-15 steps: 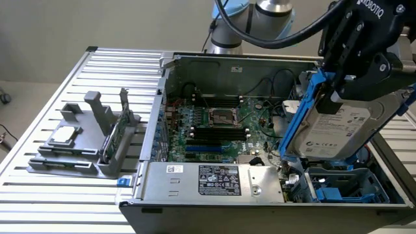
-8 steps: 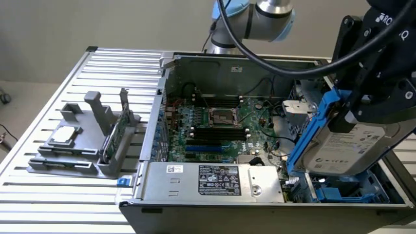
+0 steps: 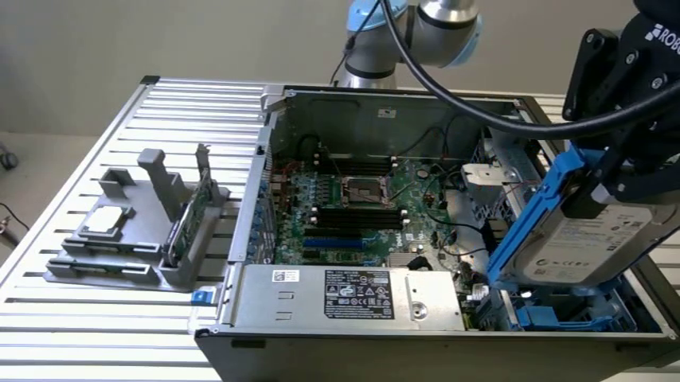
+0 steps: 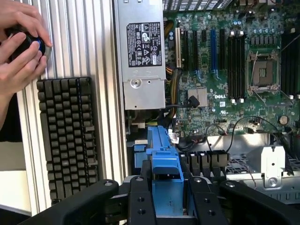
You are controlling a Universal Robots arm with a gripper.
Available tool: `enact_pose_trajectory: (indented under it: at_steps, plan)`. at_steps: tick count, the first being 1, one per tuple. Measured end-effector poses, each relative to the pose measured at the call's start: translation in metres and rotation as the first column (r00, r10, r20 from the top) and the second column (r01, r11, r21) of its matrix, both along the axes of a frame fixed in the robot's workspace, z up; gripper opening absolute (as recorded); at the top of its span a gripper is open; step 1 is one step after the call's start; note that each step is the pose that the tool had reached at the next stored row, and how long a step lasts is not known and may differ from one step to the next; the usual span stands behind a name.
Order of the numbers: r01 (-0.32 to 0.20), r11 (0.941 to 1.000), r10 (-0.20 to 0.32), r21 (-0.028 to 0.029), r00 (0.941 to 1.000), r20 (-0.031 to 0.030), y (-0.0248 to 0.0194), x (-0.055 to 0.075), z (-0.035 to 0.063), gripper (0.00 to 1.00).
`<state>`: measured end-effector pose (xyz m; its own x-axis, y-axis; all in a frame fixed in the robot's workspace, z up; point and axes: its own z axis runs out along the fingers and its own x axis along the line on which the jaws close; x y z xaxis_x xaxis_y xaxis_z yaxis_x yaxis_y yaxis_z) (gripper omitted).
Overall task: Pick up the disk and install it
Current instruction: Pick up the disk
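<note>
The disk [image 3: 579, 243] is a silver-grey hard drive with a white label and blue rails [image 3: 537, 215]. It hangs tilted on edge over the right end of the open computer case [image 3: 425, 103]. My gripper [image 3: 603, 185] is shut on its upper part. In the wrist view the disk's blue rail [image 4: 163, 154] sits between my black fingers [image 4: 140, 197], with my gripper [image 4: 165, 187] closed around it. Below the disk in the exterior view lies the drive bay with blue plastic parts [image 3: 574, 314].
The motherboard [image 3: 361, 207] and the grey power supply [image 3: 351, 294] lie inside the case. A grey fixture [image 3: 138, 239] on the exterior view's left holds a small silver chip [image 3: 104, 220] and a green card [image 3: 183, 219]. A keyboard [image 4: 68, 136] and a person's hands [image 4: 21, 51] lie beside the case.
</note>
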<state>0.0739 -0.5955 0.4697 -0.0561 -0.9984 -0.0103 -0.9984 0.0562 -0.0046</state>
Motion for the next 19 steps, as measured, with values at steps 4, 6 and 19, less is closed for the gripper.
enact_pose_trajectory:
  at_steps: [4,6,19]
  plan:
    - [-0.023,0.9997,0.023,0.0001,0.9997,0.0000,0.0000,0.005,-0.0017,0.33]
    - [-0.032,0.9995,0.032,0.0000,0.9995,0.0000,0.0000,0.009,-0.0027,0.33]
    - [-0.065,0.9978,0.065,0.0055,0.9979,0.0003,0.0000,0.030,-0.0137,0.33]
